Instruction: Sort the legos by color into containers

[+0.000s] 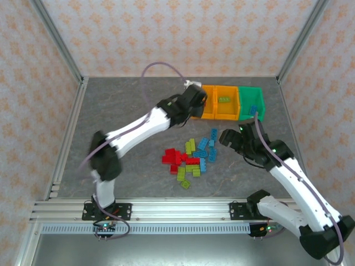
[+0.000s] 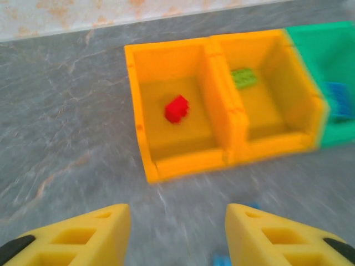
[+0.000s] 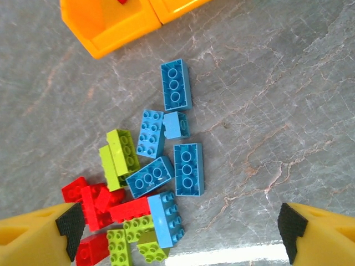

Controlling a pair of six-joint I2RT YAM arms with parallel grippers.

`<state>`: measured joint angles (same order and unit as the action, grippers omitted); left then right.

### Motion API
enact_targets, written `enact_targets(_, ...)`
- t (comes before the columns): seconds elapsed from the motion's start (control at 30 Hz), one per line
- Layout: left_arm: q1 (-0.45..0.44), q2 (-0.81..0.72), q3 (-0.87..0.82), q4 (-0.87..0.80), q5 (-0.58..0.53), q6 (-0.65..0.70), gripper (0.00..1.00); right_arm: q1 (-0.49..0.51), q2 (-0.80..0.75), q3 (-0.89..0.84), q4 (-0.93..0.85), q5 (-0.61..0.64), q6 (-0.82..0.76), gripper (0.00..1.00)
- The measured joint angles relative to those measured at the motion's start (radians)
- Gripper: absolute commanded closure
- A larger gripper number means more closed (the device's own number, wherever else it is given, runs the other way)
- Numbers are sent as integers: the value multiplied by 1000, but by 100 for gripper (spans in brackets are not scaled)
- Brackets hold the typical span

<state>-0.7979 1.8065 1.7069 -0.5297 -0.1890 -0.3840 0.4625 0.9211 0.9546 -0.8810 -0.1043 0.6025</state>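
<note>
The legos (image 1: 191, 158) lie in a loose pile of red, lime green and blue bricks mid-table, with several blue bricks (image 3: 188, 169) under my right wrist. Three containers stand in a row at the back: left orange bin (image 2: 177, 166) holding a red brick (image 2: 176, 108), middle orange bin (image 2: 272, 145) holding a green brick (image 2: 244, 77), and green bin (image 1: 252, 88) holding a blue brick (image 2: 338, 100). My left gripper (image 2: 177, 213) hovers open and empty just before the left orange bin. My right gripper (image 3: 180, 224) stands wide open above the pile's right side, holding nothing.
Grey marbled tabletop (image 1: 122, 105) stretches bare on the left. Metal frame posts (image 1: 61, 44) and patterned walls enclose the table. An aluminium rail (image 1: 166, 208) runs along the near edge by the arm bases.
</note>
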Motion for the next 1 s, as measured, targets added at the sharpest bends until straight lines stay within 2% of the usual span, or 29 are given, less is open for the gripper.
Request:
enact_targets(0.1, -88, -313, -218, 71, 10, -7, 54, 0, 124, 24, 41, -4, -23, 7)
enact_targets(0.2, -138, -562, -397, 104, 5, -7, 54, 0, 255, 55, 79, -8, -50, 7)
enact_targets(0.37, -160, -819, -613, 30, 20, -5, 52, 0, 425, 95, 163, -14, -77, 7)
enact_targets(0.53, -160, -945, -740, -90, 50, 10, 45, 0, 607, 194, 203, -6, -103, 9)
enact_targets(0.67, -160, -1009, -805, -146, 63, 19, 24, 0, 723, 216, 267, 13, -102, 9)
enact_targets(0.77, -160, -1035, -834, -158, 57, 24, 17, 0, 812, 238, 277, 45, -101, 12)
enact_targets(0.83, -160, -1040, -840, -164, 52, 28, 15, 0, 874, 264, 278, 67, -102, 18)
enact_targets(1.0, -160, -1038, -841, -171, 27, 43, 13, -1, 946, 276, 292, 109, -100, 43)
